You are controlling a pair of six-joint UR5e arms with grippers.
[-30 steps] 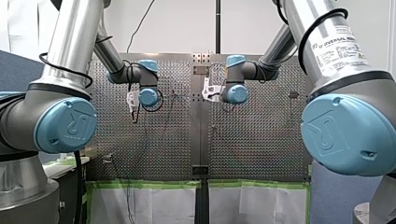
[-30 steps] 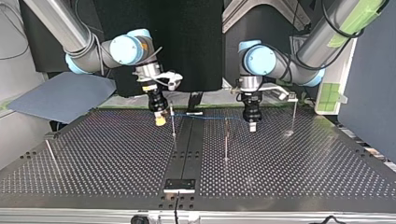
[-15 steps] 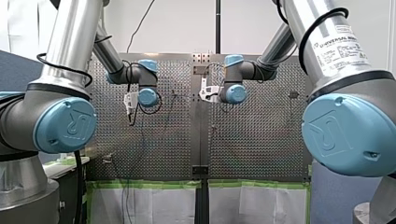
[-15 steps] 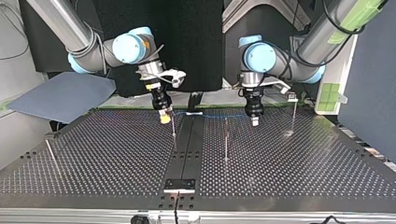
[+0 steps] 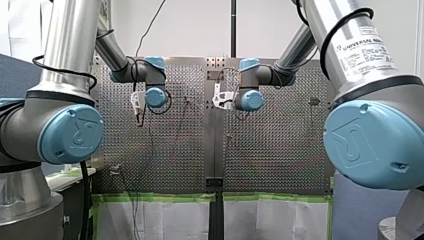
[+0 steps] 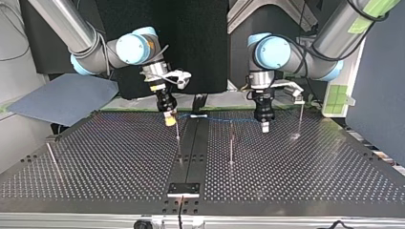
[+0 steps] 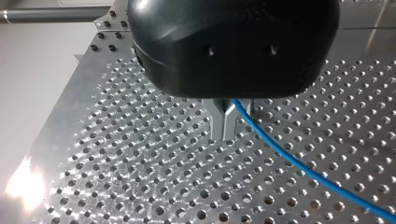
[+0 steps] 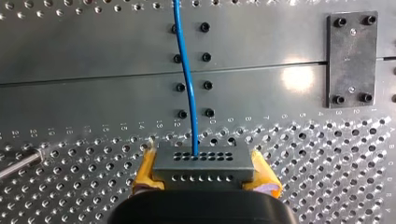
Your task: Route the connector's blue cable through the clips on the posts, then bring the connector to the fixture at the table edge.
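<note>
Comparing with a second ago, both arms have slid toward the top view's right. My left tool (image 6: 265, 127) went further than my right tool (image 6: 169, 119), so the blue cable (image 6: 224, 119) strung between them looks straighter and tauter now. The right tool is clenched on the grey connector (image 8: 203, 163), with a yellow pad on either side. The left tool's metal fingers are pinched shut on the cable further along. The line hangs above the bench (image 6: 119, 162), passing the nearest post (image 6: 177, 129) and the middle post (image 6: 231, 148) – I can't tell if it's seated in any clip. My guess is the routing has barely begun, and the fixture (image 6: 184, 189) is well apart from the connector.
</note>
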